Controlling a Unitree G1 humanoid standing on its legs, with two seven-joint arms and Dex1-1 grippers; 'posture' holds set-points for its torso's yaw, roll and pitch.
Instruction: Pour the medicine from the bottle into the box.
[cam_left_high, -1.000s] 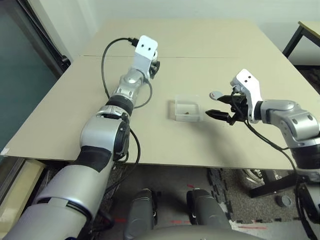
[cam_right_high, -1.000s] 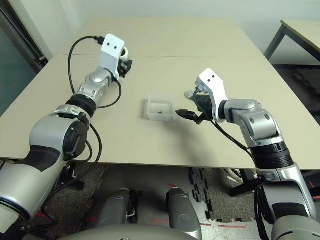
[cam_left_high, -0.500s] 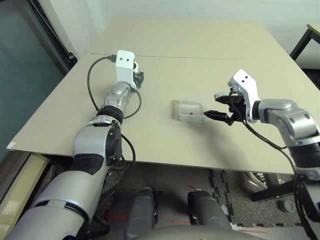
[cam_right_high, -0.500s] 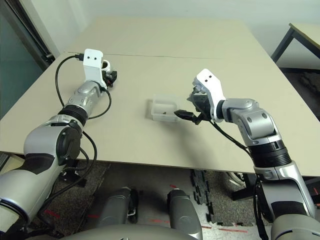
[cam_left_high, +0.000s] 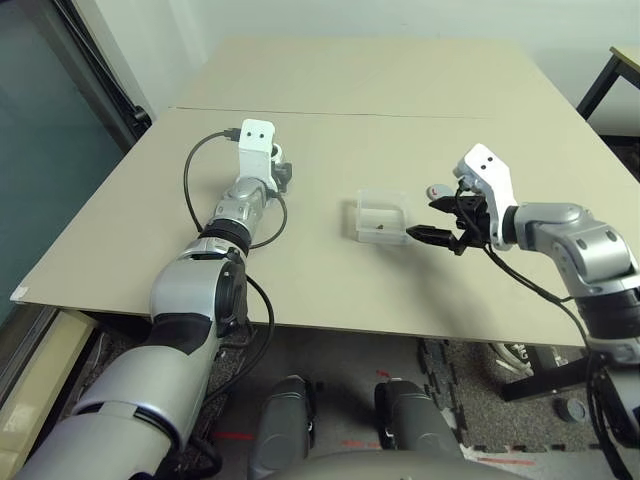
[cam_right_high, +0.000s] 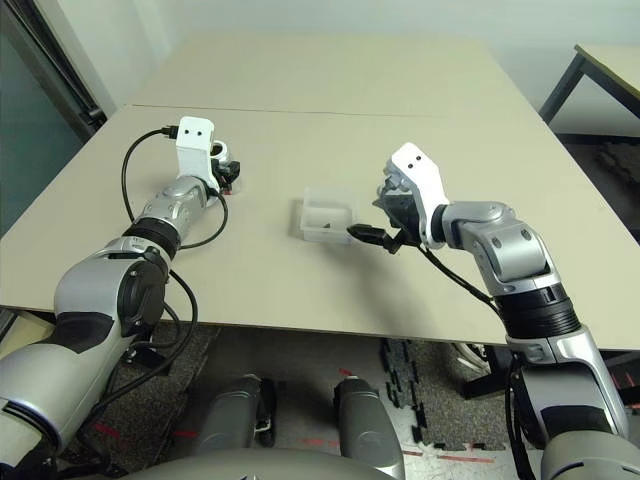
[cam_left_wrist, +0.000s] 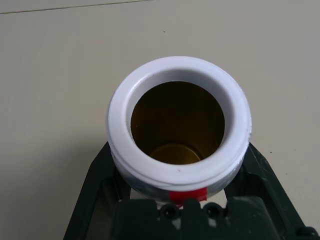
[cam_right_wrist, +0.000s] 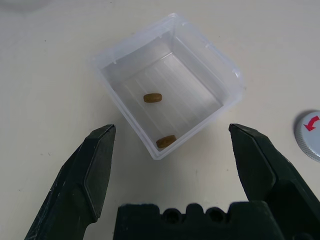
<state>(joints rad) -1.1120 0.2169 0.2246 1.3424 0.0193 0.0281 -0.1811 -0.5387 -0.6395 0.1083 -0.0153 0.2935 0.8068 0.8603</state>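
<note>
1. Left wrist view looks straight down the open mouth of the bottle (cam_left_wrist: 177, 172). The inside is bare amber, with no pill to be seen.
2. The left gripper (cam_right_high: 232, 172) has its jaws closed against the bottle's 2 sides, just below the white rim. It sits low over the left part of the bench (cam_left_high: 400, 90).
3. The box (cam_right_wrist: 220, 55) stands on the bench near the middle, well apart from the bottle and to its right.
4. 2 brown pills lie on the box floor, 1 near the centre (cam_right_wrist: 152, 98) and 1 against the wall nearest the right gripper (cam_right_wrist: 165, 141).
5. The right gripper (cam_left_high: 424, 219) has its jaws spread wide and holds nothing. The box is just ahead of it, with 1 corner pointing into the gap. The jaws do not touch it.
6. The cap (cam_right_wrist: 311, 136) lies flat on the bench beside the right gripper, off the bottle.
7. Judgement: the medicine is in the box and the bottle looks empty, so the pour seems done.
8. The deciding relation is that the bottle is far to the left of the box and only the left arm has it. The right arm is much nearer the box and the cap.
9. Setting the bottle down needs its base flat on the bench before the jaws part, or it may tip.
</note>
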